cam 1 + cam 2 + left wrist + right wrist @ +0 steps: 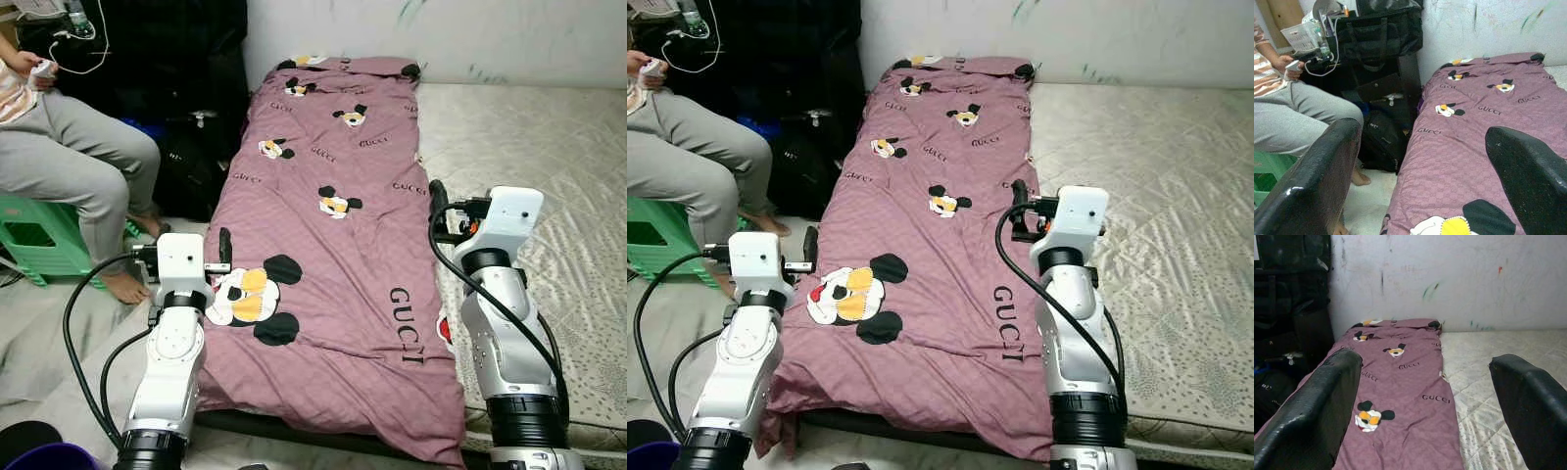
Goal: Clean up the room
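Quilt (pixel 333 225) lay folded lengthwise along the mattress (pixel 549 147) edge, my left pincer (pixel 224 257) and right pincer (pixel 438 203) gaping empty over its sides, so I judged level, matched pinches would fold it best.

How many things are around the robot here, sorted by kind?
Purple blanket: 1
Mattress: 1
Green stool: 1
Black bags: 2
Seated person: 1
Robot grippers, both open: 2, left gripper, right gripper
Total: 8

A seated person (pixel 69 147) on a green stool (pixel 39 245) beside black bags (pixel 191 166).
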### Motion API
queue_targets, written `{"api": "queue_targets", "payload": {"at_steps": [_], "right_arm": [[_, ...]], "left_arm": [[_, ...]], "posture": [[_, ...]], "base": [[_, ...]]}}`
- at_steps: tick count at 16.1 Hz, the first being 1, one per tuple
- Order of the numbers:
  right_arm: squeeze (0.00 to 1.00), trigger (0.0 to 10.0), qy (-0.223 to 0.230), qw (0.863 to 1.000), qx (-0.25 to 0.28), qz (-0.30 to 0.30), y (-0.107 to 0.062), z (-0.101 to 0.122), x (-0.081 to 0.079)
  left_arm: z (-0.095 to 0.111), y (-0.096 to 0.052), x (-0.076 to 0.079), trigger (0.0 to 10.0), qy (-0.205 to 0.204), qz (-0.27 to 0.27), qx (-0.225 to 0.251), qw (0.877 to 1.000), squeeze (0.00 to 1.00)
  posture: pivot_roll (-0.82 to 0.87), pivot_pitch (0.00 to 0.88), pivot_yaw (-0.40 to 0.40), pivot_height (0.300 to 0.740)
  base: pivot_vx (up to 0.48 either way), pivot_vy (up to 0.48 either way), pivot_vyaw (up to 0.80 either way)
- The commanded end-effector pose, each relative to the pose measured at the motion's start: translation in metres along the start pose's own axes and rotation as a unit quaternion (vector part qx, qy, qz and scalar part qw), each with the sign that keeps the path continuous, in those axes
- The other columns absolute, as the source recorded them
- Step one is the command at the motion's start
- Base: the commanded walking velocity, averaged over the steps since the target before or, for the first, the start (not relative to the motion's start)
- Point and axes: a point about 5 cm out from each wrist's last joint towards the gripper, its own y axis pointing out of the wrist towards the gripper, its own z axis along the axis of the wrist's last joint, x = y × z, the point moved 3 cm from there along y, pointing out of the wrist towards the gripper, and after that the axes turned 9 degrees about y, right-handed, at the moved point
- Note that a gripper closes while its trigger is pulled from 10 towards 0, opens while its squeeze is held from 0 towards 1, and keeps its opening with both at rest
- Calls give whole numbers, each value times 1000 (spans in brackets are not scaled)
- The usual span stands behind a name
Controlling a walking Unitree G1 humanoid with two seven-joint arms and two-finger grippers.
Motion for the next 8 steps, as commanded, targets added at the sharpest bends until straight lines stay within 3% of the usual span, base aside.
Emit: {"api": "queue_targets", "payload": {"at_steps": [1,4,8], "right_arm": [[0,10000,2,1000,-4,-1,-1,-4,-2],[0,10000,9,1000,-21,7,-7,-14,-9],[0,10000,9,999,-52,9,-18,-32,-12]], "left_arm": [[-5,0,-2,10000,-4,-6,-7,1000,0],[-17,-6,-2,10000,3,-8,-30,1000,0],[-18,-11,12,10000,-26,-33,-31,999,0]], "posture": [[-34,0,55,740],[-32,0,44,740],[-17,0,32,740]], "base": [[0,0,0],[0,0,0],[0,0,0]]}}
